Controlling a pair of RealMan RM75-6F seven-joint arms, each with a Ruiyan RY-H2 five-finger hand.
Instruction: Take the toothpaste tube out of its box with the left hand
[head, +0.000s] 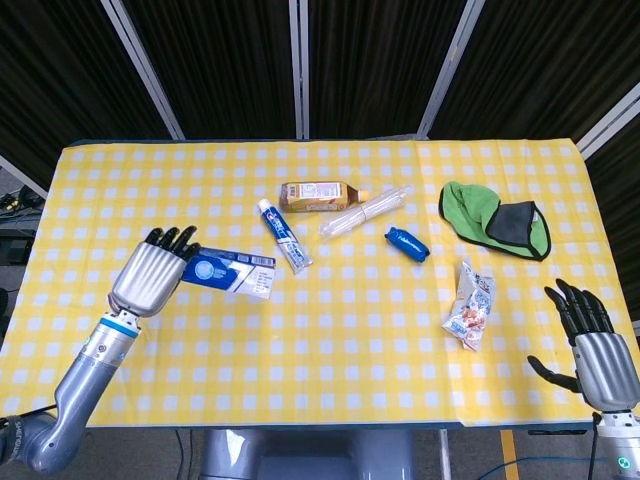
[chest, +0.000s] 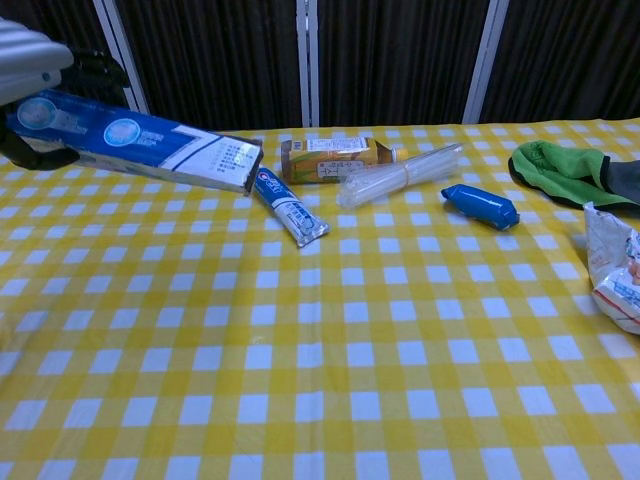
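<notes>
The white and blue toothpaste tube (head: 282, 234) (chest: 290, 206) lies flat on the checked cloth, out of its box, cap toward the far left. My left hand (head: 152, 275) (chest: 40, 80) grips the blue toothpaste box (head: 232, 272) (chest: 140, 150) by its left end. The box is held low over the table, nearly level, its open end pointing right, close to the tube's cap. My right hand (head: 592, 348) hangs off the table's near right corner, fingers spread, holding nothing.
Behind the tube lie a brown bottle (head: 318, 195) (chest: 335, 158) and a clear plastic bundle (head: 366, 209) (chest: 400, 174). To the right are a small blue packet (head: 407, 243) (chest: 480, 205), a green and black cloth (head: 495, 220) (chest: 575, 170) and a snack bag (head: 470, 303) (chest: 615, 265).
</notes>
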